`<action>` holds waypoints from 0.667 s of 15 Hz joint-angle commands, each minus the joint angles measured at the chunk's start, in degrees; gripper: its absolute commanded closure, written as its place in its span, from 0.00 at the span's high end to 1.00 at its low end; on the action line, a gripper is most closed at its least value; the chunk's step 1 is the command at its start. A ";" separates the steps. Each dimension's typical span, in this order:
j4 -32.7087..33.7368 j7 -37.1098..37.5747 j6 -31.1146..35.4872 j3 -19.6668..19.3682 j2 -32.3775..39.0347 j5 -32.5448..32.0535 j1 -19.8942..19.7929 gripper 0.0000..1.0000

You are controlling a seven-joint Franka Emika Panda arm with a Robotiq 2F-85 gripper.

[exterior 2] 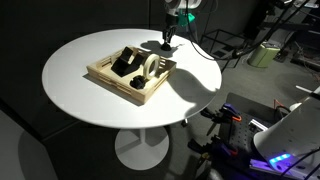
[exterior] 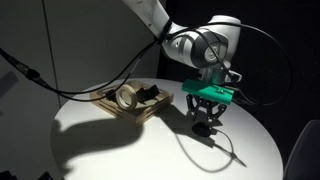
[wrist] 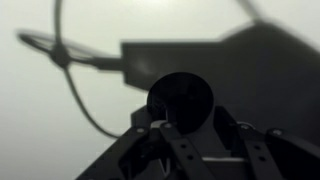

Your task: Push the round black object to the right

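The round black object [wrist: 180,98] shows in the wrist view as a dark glossy disc on the white table, right in front of my fingertips and touching or nearly touching them. My gripper [wrist: 200,128] has its fingers partly apart and is opening, with nothing between them. In both exterior views the gripper [exterior: 207,122] [exterior 2: 166,43] points down at the table just beside the wooden tray [exterior: 131,112] [exterior 2: 112,82]. The black object can be told apart from the dark fingers there.
The wooden tray holds a pale ring-shaped roll [exterior: 128,97] [exterior 2: 152,65] and angular black pieces [exterior 2: 127,62]. The round white table's [exterior: 150,150] edge is close behind the gripper [exterior 2: 215,62]. Cable shadows cross the tabletop [wrist: 72,85].
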 commanded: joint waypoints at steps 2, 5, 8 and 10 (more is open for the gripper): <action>-8.71 -0.79 2.32 -0.01 -7.92 -2.69 2.84 0.84; -14.88 0.33 4.26 -0.26 -13.43 -4.71 5.38 1.00; -22.01 8.18 5.52 -2.33 -20.48 -9.96 9.65 1.00; -25.99 16.97 4.10 -3.86 -25.46 -15.32 12.51 1.00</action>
